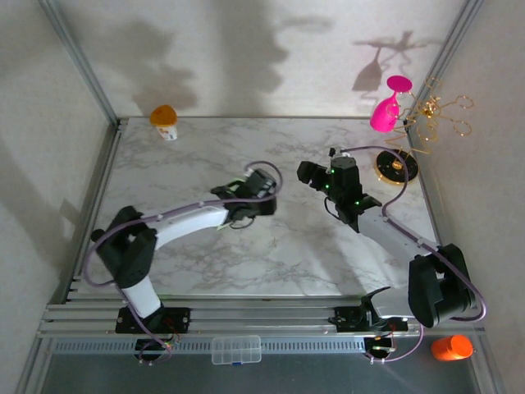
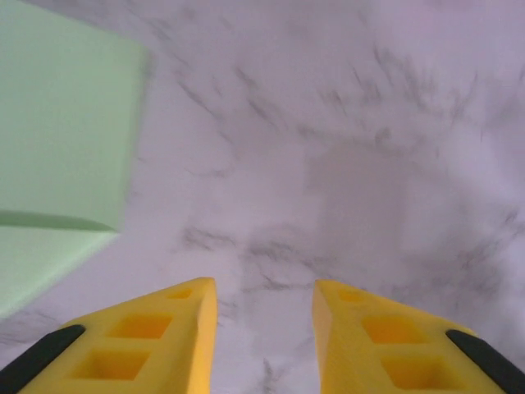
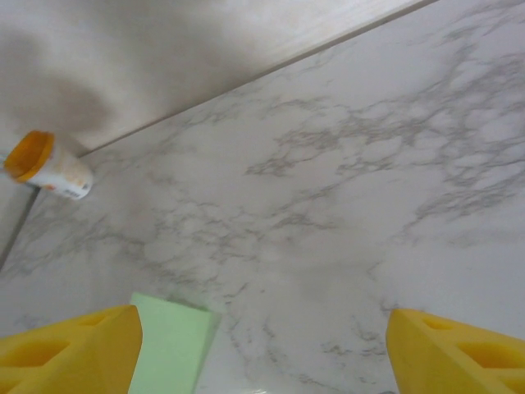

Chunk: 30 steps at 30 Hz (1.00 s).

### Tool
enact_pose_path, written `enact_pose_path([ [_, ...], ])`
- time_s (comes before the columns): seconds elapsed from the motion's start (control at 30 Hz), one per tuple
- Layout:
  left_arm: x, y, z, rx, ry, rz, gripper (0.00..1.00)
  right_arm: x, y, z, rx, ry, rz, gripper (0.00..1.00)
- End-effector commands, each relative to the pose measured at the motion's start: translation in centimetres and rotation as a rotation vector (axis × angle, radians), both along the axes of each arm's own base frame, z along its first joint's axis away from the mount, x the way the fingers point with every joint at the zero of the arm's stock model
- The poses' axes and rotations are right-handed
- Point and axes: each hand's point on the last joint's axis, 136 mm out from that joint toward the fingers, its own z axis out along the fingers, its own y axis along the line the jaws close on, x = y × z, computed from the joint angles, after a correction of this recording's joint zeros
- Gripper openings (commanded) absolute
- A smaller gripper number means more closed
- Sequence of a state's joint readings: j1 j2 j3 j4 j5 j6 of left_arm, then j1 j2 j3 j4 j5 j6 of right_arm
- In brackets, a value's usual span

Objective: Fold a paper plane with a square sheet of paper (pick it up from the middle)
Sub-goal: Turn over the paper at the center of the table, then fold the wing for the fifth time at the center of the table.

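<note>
Evidently the square sheet of paper [image 2: 57, 123] is seen on the marble table [image 2: 369, 123] up and to the left of the left gripper [image 2: 262, 287], whose fingers are spread on nothing, and just beside one finger of the wide-spread, empty right gripper [image 3: 262, 316], judged the farther.

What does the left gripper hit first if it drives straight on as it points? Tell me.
The left gripper would likely meet the bare marble table first, ahead between its open fingers. The square sheet of paper lies beside that line.
</note>
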<state>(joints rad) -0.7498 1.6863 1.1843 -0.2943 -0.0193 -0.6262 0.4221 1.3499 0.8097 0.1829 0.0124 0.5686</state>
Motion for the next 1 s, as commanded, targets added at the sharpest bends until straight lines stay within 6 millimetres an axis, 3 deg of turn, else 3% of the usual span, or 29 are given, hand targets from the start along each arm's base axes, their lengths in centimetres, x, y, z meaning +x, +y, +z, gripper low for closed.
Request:
enact_pose_path([
  [0.0, 1.6, 3.7, -1.0, -0.080, 0.031, 0.078, 0.31, 0.1, 2.4, -0.1, 0.053, 0.006, 0.124, 0.79],
  [0.17, 2.8, 7.8, -4.3, -0.102, 0.106, 0.173, 0.21, -0.1, 4.2, -1.4, 0.097, 0.060, 0.180, 0.77],
  [0.33, 3.6, 10.0, -7.3, -0.099, 0.164, 0.263, 0.15, -0.5, 5.8, -2.8, 0.124, 0.112, 0.223, 0.77],
  [0.7, 2.4, 11.4, -11.5, -0.040, 0.240, 0.320, 0.11, -1.5, 8.0, -5.1, 0.159, 0.202, 0.268, 0.76],
  [0.97, 0.7, 9.4, -11.8, -0.191, 0.285, 0.319, 0.10, -2.8, 9.0, -6.4, 0.249, 0.310, 0.265, 0.73],
])
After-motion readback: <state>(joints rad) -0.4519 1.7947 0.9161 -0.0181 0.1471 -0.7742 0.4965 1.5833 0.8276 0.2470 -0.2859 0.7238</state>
